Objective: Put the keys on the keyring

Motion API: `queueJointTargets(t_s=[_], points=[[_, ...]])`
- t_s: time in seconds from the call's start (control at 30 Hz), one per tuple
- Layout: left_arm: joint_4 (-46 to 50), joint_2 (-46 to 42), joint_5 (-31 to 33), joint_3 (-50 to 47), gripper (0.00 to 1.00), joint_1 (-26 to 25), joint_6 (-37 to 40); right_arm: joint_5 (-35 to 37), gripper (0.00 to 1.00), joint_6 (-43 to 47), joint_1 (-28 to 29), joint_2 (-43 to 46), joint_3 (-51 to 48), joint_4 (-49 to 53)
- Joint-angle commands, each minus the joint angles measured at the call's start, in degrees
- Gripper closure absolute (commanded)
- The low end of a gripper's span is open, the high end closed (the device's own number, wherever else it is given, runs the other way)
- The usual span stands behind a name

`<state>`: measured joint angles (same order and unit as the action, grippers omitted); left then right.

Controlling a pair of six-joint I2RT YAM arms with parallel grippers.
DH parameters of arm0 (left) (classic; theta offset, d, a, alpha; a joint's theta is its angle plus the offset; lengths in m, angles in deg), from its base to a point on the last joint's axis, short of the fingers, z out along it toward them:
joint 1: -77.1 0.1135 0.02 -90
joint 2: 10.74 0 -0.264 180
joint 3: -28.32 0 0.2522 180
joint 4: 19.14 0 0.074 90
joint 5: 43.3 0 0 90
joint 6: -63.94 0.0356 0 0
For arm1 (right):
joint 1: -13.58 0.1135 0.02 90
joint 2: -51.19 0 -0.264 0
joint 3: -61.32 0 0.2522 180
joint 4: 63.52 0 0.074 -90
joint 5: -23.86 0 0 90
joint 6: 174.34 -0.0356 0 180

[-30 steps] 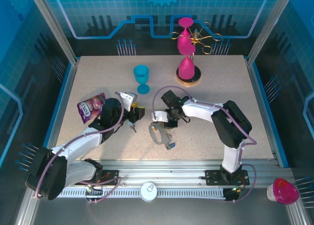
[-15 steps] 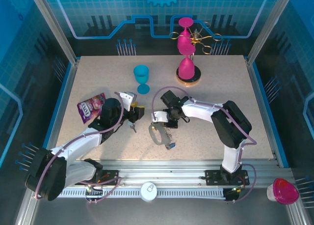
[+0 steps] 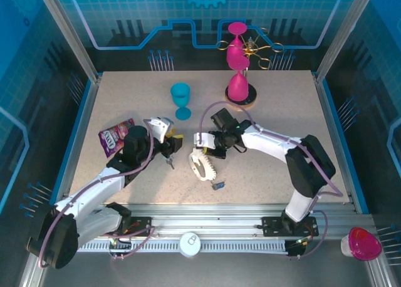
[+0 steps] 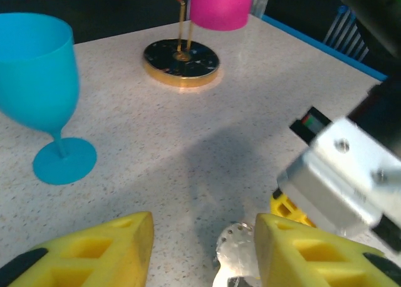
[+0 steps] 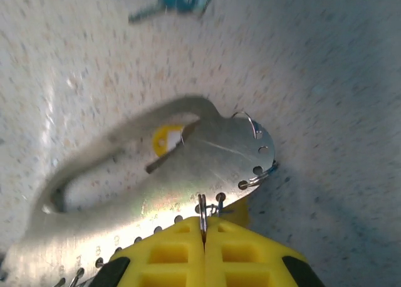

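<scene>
The keyring's grey oval loop (image 3: 201,166) lies on the table centre, tilted up at its far end. My right gripper (image 3: 207,150) is shut on its thin metal ring (image 5: 202,215), which hangs from the perforated silver plate (image 5: 207,158). A yellow-headed key (image 5: 164,140) lies beneath the plate. A blue-headed key (image 3: 218,186) lies apart, nearer the front edge, and a small silvery key (image 3: 169,163) sits below my left gripper (image 3: 172,143). The left gripper (image 4: 203,243) stands open just left of the loop, a rounded silvery piece with holes (image 4: 235,249) beside its right finger (image 4: 301,252).
A blue goblet (image 3: 181,99) stands behind the left gripper. A gold-rimmed stand (image 3: 241,96) with pink cups is at the back centre. A purple snack packet (image 3: 115,136) lies at the left. The right half of the table has free room.
The right gripper has shut on the ring and pulled the loop's end up and leftward; its arm swung right at the elbow. The left gripper's jaws have narrowed a little.
</scene>
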<state>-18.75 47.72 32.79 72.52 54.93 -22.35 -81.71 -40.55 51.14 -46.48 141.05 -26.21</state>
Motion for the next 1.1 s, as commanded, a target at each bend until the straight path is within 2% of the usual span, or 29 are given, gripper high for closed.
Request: queueJointTargets(t_s=[0.0,0.1,0.2,0.33,0.4,0.5,0.77,1.07], points=[[6.1,-0.8,-7.1,4.4,0.6,0.4,7.6,-7.5,1.0,-3.7,-1.0,3.9,-1.5,-2.9],[11.0,0.1,-12.2,7.6,0.68,0.4,14.1,-10.0,1.0,-4.9,-1.6,6.1,-1.7,-4.2],[13.9,1.3,-19.3,9.4,0.72,0.4,21.1,-12.0,1.0,-5.3,-2.0,7.8,-1.8,-5.3],[11.5,3.5,-24.5,8.0,0.77,0.4,25.3,-13.1,1.0,-5.2,-2.4,9.4,-2.2,-6.1],[7.7,4.7,-24.9,6.5,0.81,0.3,25.0,-13.0,1.0,-5.0,-2.5,9.9,-2.4,-6.1],[3.1,6.4,-24.7,4.5,0.82,-0.9,26.1,-13.0,1.0,-5.3,-2.4,10.8,-3.1,-6.3],[-3.9,9.3,-21.8,1.0,0.8,-3.5,29.0,-12.4,1.0,-6.6,-1.2,12.6,-3.7,-6.1],[-5.5,10.4,-20.2,0.1,0.74,-3.6,30.3,-12.8,1.0,-6.9,0.4,12.5,-2.8,-4.9]])
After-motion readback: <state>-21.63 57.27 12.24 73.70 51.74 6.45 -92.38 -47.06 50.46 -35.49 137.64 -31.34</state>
